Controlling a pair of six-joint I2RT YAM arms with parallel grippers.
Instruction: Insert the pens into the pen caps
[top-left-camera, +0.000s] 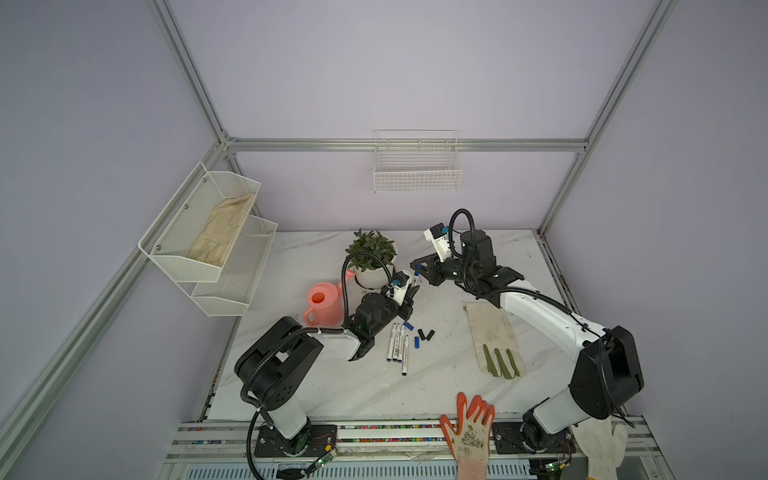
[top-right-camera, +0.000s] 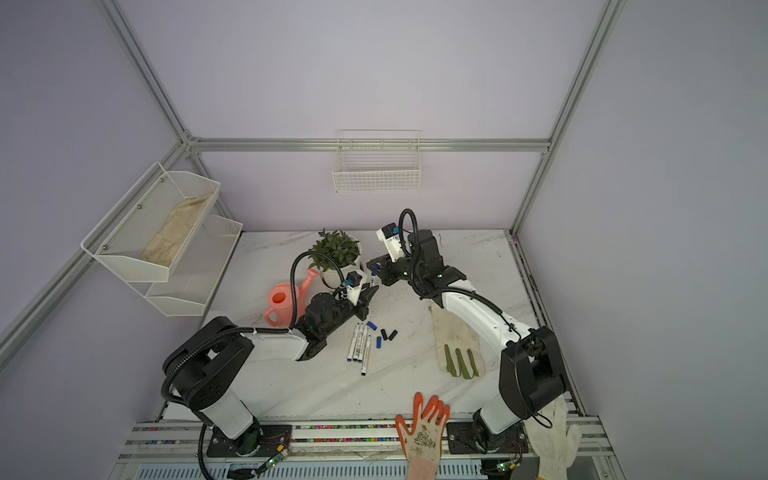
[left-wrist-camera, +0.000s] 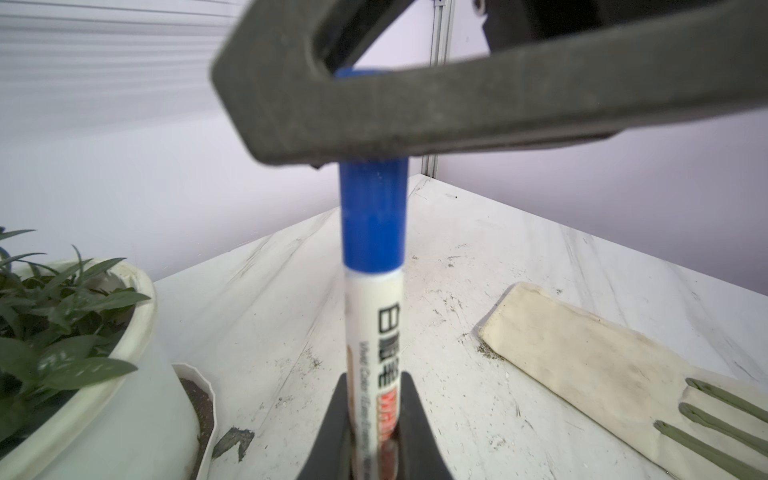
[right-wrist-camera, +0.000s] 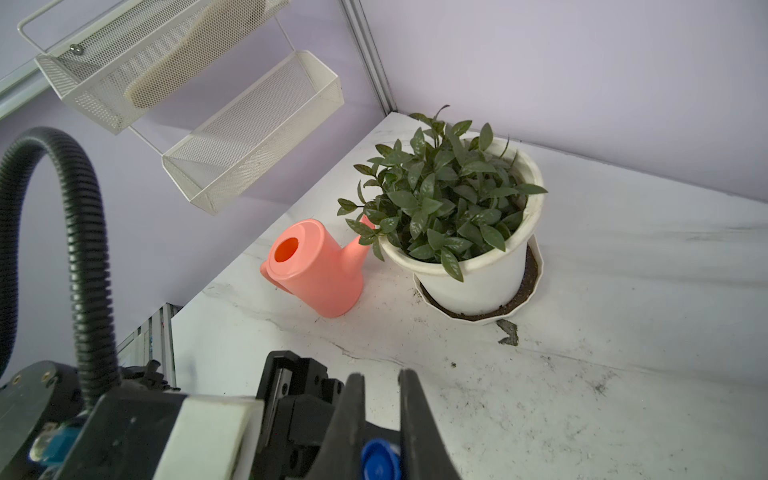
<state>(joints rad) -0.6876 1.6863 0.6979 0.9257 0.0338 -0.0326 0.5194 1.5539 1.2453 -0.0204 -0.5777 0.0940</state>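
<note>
The watering can (top-left-camera: 322, 305) sits left of the potted plant (top-left-camera: 372, 253) — pens (top-left-camera: 392, 341) lie before them, caps (top-left-camera: 423, 335) just right, glove (top-left-camera: 492, 336) farther right.

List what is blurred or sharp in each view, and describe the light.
Left wrist view: the right gripper's finger across the blue cap is badly blurred, the pen print soft, the glove sharp. Right wrist view: fingers and cap blurred at the edge; plant and watering can crisp. Both top views: even soft light, faint shadows, no glare on the table.

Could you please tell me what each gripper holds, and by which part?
Left gripper grips the white marker pen by its printed barrel; right gripper pinches the sides of its blue plastic cap.
</note>
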